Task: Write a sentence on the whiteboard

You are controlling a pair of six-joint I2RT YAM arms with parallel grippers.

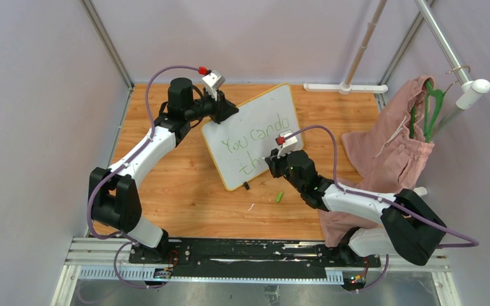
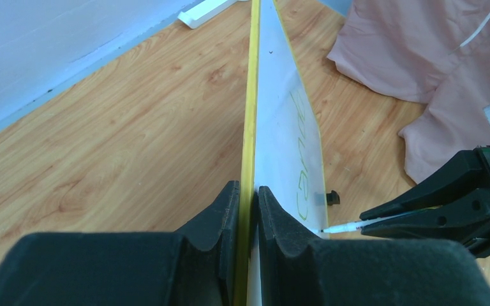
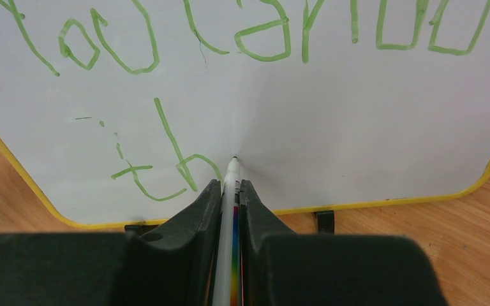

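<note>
Your left claw (image 2: 249, 191) pinched the whiteboard (image 2: 287, 127) rim. Your right claw (image 3: 230, 186) squeezed the marker (image 3: 232, 171). The sentence (image 3: 168, 131) ended at "th", so "is" likely had to come next.

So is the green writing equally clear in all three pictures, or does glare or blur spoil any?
Right wrist: the sentence is crisp on the whiteboard, with a faint reflection above the marker tip. Left wrist: board seen nearly edge-on, lettering squashed, the near left gripper slightly soft. Top external: even light, no glare, letters small but readable.
</note>
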